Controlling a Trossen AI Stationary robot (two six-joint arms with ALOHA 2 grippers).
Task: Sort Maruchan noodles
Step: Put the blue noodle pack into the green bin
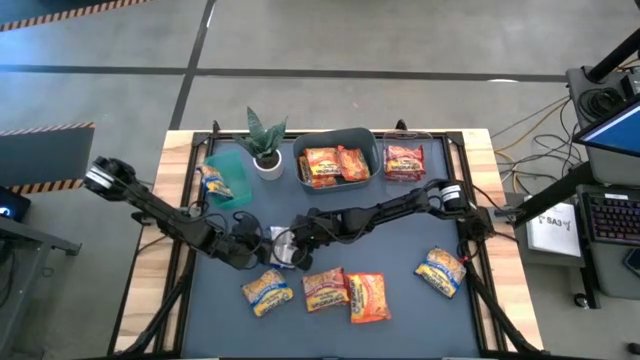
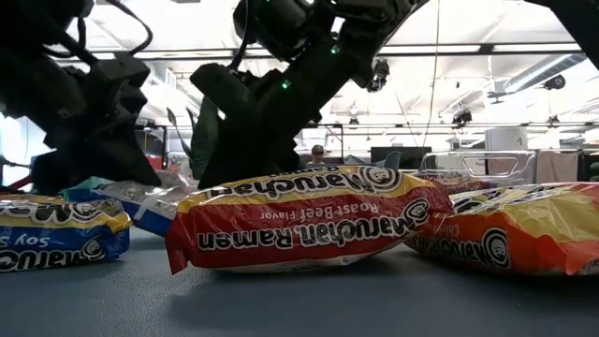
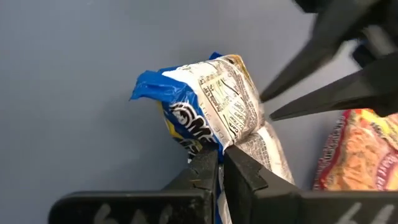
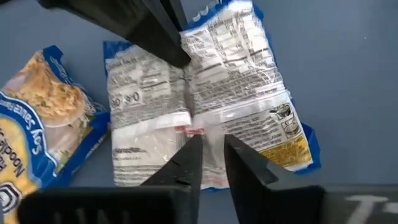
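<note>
Both grippers meet at the middle of the dark mat on one blue-and-white noodle packet (image 1: 279,246), whose printed white back faces up (image 4: 205,93). My left gripper (image 3: 221,163) comes from the table's left and my right gripper (image 4: 211,149) from the right, the left shut on that packet and the right opening to let it go. More packets lie flat near the near edge: a blue-yellow one (image 1: 267,291), a red one (image 1: 325,288), an orange one (image 1: 368,298) and another blue-yellow one (image 1: 441,270). My left gripper pinches the packet's edge (image 3: 219,144) between its two fingers, coming slanting down from the table's left. The blue crimped end (image 3: 149,87) sticks out beyond the fingers. Whether the packet still rests on the mat, I cannot tell. My right gripper is letting go of the back of the packet at its middle seam (image 4: 198,129), coming slanting down from the table's right. The fingertips (image 4: 194,146) stand close together on either side of the seam. The left gripper's fingers (image 4: 158,31) are on the same packet farther along.
At the far edge stand a teal bin (image 1: 232,180) holding a blue packet, a potted plant (image 1: 265,142), a grey bin (image 1: 337,160) with orange packets, and a red packet (image 1: 404,161) in a wire tray. Bare mat lies right of centre (image 1: 410,235).
</note>
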